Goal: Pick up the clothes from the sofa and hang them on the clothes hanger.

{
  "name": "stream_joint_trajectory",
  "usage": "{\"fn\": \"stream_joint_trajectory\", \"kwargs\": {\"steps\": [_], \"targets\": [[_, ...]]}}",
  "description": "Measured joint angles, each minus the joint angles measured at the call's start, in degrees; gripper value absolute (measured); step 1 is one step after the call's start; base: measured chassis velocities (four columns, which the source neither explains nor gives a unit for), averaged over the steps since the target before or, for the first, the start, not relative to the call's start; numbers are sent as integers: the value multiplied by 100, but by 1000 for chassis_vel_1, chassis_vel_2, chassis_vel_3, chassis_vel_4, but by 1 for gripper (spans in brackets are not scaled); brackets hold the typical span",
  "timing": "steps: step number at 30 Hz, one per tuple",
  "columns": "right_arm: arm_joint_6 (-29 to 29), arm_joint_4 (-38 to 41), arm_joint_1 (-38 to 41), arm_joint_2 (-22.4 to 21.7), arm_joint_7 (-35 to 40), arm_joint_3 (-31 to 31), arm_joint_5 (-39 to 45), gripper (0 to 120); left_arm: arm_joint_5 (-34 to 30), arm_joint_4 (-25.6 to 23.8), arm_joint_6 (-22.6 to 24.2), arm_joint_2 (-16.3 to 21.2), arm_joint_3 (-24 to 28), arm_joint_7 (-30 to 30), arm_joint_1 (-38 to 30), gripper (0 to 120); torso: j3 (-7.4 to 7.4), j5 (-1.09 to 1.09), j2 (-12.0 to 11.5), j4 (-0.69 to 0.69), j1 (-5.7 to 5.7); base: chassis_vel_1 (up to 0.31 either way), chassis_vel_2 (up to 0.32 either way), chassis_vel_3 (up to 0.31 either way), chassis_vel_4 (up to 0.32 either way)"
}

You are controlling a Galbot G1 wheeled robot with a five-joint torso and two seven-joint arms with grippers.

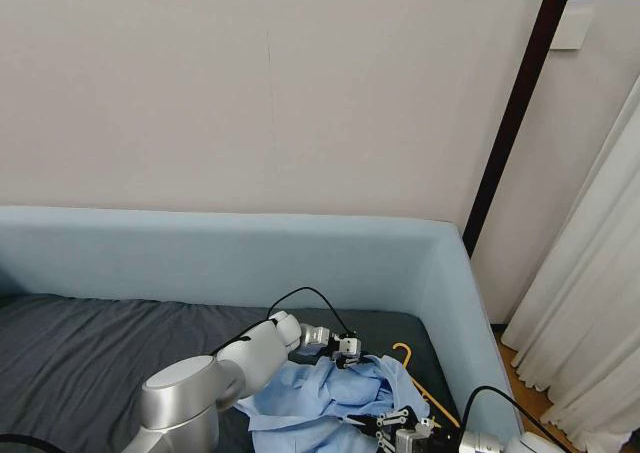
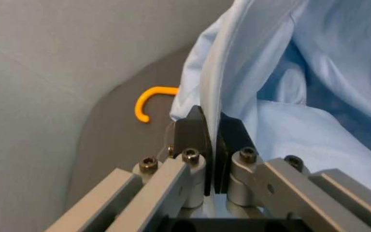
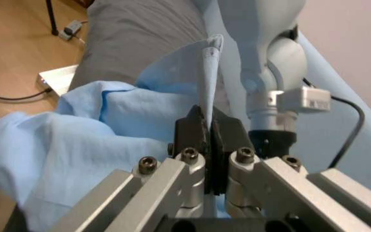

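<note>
The left arm (image 1: 235,365) is cased in rounded shells of silver-grey and white, and a thin black cable (image 1: 308,293) is looped above its wrist. A small white rectangular box (image 3: 305,99) is mounted on that wrist, above a black collar. The left gripper (image 2: 212,123) is made of flat brushed-aluminium linkage bars (image 2: 105,200), pinned with dark hex-socket screws (image 2: 148,163) (four are seen in a row), and is tipped with black wedge-shaped pads (image 2: 191,131). The right gripper (image 3: 208,123) is built alike, and a second black cable (image 1: 488,391) is arched over the right arm's white wrist (image 1: 482,443).
</note>
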Motion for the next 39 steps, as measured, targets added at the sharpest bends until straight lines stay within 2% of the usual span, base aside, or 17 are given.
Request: {"fn": "stream_joint_trajectory", "kwargs": {"steps": [11, 13, 15, 17, 20, 21, 22, 25, 26, 29, 30, 31, 33, 34, 35, 39], "targets": [[41, -65, -163, 8, 235, 698, 304, 0, -455, -489, -14, 456, -346, -133, -492, 0, 0, 1, 0, 0, 0, 0, 0, 0, 0], [14, -53, -171, -60, 327, 989, 508, 0, -686, -648, -8, 610, -385, -154, -676, 0, 0, -1, 0, -3, 0, 0, 0, 0, 0], [-12, -53, -165, -133, 377, 1216, 663, 0, -859, -793, 14, 776, -398, -168, -831, 0, 0, 0, 0, 2, 0, 0, 0, 0, 0], [-19, -48, -154, -177, 408, 1278, 725, 0, -924, -849, 23, 820, -400, -172, -891, 0, 0, 0, 0, 3, 0, 0, 0, 0, 0], [-126, 32, -14, -382, 577, 1397, 996, 0, -1238, -1311, 161, 1128, -327, -235, -1150, 0, 0, -1, 0, 1, 0, 0, 0, 0, 0], [-126, 32, -14, -382, 577, 1397, 996, 0, -1238, -1311, 161, 1128, -327, -235, -1150, 0, 0, -1, 0, 1, 0, 0, 0, 0, 0], [-162, 67, 23, -455, 639, 1430, 1064, 0, -1342, -1481, 223, 1204, -275, -259, -1227, 0, 1, -1, 0, 2, 0, 0, 0, 0, 0], [-313, 68, 398, -659, 782, 1329, 1446, 0, -1715, -2686, 658, 1796, -39, -523, -1531, 0, 0, -2, 0, -4, 0, 0, 0, 0, 0], [-313, 68, 398, -659, 782, 1329, 1446, 0, -1715, -2686, 658, 1796, -39, -523, -1531, 0, 0, -2, 0, -4, 0, 0, 0, 0, 0], [-337, -96, 1042, -782, 751, 1032, 1686, 0, -2084, -3769, 1122, 2662, 233, -906, -1937, 0, 1, 1, 0, -2, 1, 0, 0, 0, 0], [-337, -96, 1042, -782, 751, 1032, 1686, 0, -2084, -3769, 1122, 2662, 233, -906, -1937, 0, 1, 1, 0, -2, 1, 0, 0, 0, 0], [-357, -118, 1272, -812, 742, 953, 1796, 0, -2188, -4115, 1262, 2968, 305, -1038, -2073, 0, 1, -1, 0, 4, 1, 0, 0, 0, 0], [-418, -177, 1784, -854, 693, 789, 2007, 0, -2275, -4683, 1503, 3537, 401, -1287, -2317, 0, -1, -3, 0, 7, 0, 0, 0, 0, 0], [-434, -229, 2057, -859, 664, 661, 2090, 0, -2314, -4906, 1604, 3751, 428, -1387, -2399, 0, 0, -3, 0, 7, 0, 0, 0, 0, 0], [-434, -229, 2057, -859, 664, 661, 2090, 0, -2314, -4906, 1604, 3751, 428, -1387, -2399, 0, 0, -3, 0, 7, 0, 0, 0, 0, 0], [-485, -509, 2913, -714, 606, 38, 2305, 0, -2584, -5828, 2049, 4572, 431, -1787, -2511, 0, -1, -1, 0, -4, 0, 0, 0, 0, 0]]}}
